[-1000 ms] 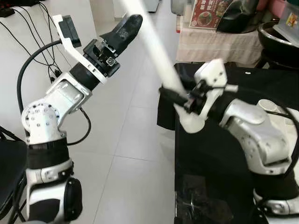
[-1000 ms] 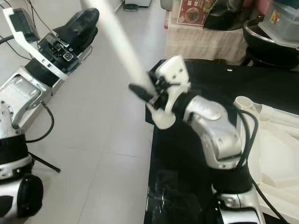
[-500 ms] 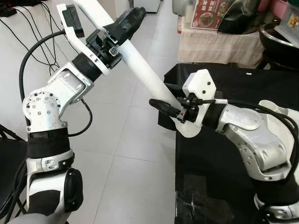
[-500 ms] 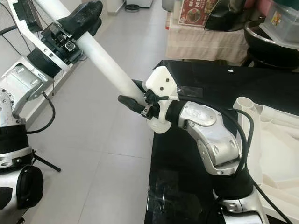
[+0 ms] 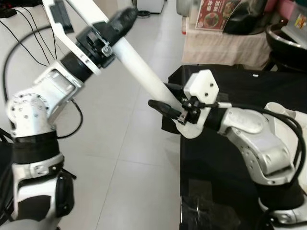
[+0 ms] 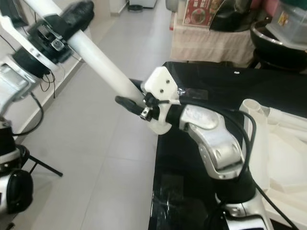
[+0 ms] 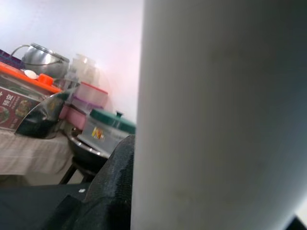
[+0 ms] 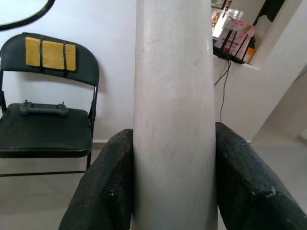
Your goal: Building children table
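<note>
White tube (image 5: 139, 67): long, round, held in the air over the tiled floor (image 5: 129, 158), slanting from upper left down toward the black table (image 5: 225, 158). Both grippers are on it.

Right gripper (image 5: 168, 103): at the tube's lower end, just off the table's far-left corner. The right wrist view gives what the eye views do not: the two black fingers (image 8: 103, 187) press flat against opposite sides of the tube (image 8: 175, 115), so it is closed on the tube. Behind, a black folding chair (image 8: 48, 120) with yellow patches on its backrest stands against a white wall.

Left gripper (image 5: 115, 28): higher up the tube, blurred in both eye views. In the left wrist view the tube (image 7: 220, 115) takes up most of the frame, with one black finger (image 7: 112, 191) lying against its side; the other finger is hidden. Grip looks closed round the tube. Beyond it: a shelf of lidded containers (image 7: 91, 100) and a metal kettle (image 7: 41, 60).

Arm pose: left arm (image 5: 48, 96) raised, elbow bent, forearm angled up and to the right. Right arm (image 5: 249, 139) reaches across the table toward the left, wrist with white camera housing (image 5: 201, 88) leading.

White moulded part (image 6: 283, 143) lies on the table's right side, partly out of frame.
</note>
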`<state>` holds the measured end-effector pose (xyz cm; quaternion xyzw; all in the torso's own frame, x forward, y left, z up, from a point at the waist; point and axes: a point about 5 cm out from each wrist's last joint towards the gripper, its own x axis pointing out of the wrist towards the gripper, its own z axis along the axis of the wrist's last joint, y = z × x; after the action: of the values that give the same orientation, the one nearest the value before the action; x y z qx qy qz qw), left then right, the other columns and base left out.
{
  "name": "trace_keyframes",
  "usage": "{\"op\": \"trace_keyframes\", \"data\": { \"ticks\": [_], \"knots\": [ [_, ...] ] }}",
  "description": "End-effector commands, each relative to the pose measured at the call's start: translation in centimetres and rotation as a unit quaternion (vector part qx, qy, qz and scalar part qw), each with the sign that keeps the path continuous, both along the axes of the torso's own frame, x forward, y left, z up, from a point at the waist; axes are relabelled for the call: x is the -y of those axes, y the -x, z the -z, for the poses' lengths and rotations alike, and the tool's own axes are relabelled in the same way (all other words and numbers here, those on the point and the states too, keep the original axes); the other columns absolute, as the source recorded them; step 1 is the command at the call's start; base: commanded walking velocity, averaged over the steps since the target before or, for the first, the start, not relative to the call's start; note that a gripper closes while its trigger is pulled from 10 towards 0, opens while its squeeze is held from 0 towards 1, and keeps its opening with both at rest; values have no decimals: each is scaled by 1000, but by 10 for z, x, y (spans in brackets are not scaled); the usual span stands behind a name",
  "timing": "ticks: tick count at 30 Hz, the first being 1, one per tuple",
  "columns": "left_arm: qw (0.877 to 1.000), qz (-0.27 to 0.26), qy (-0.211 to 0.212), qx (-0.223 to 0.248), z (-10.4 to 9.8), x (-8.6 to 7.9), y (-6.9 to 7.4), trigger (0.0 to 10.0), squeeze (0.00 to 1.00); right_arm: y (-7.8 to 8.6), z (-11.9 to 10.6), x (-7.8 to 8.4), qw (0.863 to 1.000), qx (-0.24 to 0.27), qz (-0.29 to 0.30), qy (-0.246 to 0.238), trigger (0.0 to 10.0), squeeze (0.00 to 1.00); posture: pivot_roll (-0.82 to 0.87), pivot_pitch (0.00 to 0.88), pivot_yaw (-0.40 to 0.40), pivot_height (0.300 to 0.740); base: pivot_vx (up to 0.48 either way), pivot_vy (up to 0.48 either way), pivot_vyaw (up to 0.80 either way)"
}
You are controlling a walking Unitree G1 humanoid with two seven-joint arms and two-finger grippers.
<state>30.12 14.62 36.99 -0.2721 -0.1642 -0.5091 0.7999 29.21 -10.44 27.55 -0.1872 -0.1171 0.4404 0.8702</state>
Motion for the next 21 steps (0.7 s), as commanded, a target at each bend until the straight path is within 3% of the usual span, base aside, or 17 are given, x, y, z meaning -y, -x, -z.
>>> {"op": "trace_keyframes", "data": {
  "ticks": [1, 6, 8, 9, 10, 11, 12, 13, 19, 20, 21],
  "knots": [
    [992, 98, -75, 29, 1, 23, 13, 0, 0, -20, 17, 14, 994, -48, 90, 24, 10000, 1000, 35, 50, -28, 740, 0, 0, 0],
    [988, 108, -105, 38, 0, 30, 12, 0, 0, -25, 21, 13, 992, -63, 104, 32, 10000, 1000, 31, 47, -28, 740, 0, 0, 0],
    [979, 139, -140, 54, -3, 46, 10, 0, 0, -32, 26, 0, 988, -72, 123, 63, 10000, 1000, 22, 40, -20, 740, 0, 0, 0],
    [979, 139, -140, 54, -3, 46, 10, 0, 0, -32, 26, 0, 988, -72, 123, 63, 10000, 1000, 22, 40, -20, 740, 0, 0, 0],
    [976, 149, -148, 58, -3, 52, 9, 0, 0, -36, 27, -7, 986, -81, 134, 64, 10000, 620, 19, 39, -18, 740, 0, 0, 0],
    [973, 156, -156, 62, -2, 56, 9, 0, 0, -38, 28, -12, 983, -97, 145, 60, 10000, 157, 18, 39, -18, 740, 0, 0, 0],
    [973, 156, -156, 62, -2, 56, 9, 0, 0, -38, 28, -12, 983, -97, 145, 60, 10000, 157, 18, 39, -18, 740, 0, 0, 0],
    [970, 165, -163, 66, -1, 59, 10, 0, 0, -40, 28, -16, 980, -113, 157, 47, 10000, 0, 16, 40, -14, 740, 0, 0, 0],
    [963, 186, -180, 80, 3, 67, 11, 0, 0, -40, 26, -32, 973, -160, 166, -10, 10000, 0, 12, 39, -7, 740, 0, 0, 0],
    [962, 189, -180, 82, 3, 67, 11, 0, 0, -39, 25, -34, 972, -166, 167, -24, 4471, 0, 12, 39, -7, 740, 0, 0, 0],
    [961, 191, -181, 85, 3, 67, 11, 0, 0, -39, 24, -36, 971, -169, 167, -41, 0, 0, 13, 39, -6, 740, 0, 0, 0]
  ]
}}
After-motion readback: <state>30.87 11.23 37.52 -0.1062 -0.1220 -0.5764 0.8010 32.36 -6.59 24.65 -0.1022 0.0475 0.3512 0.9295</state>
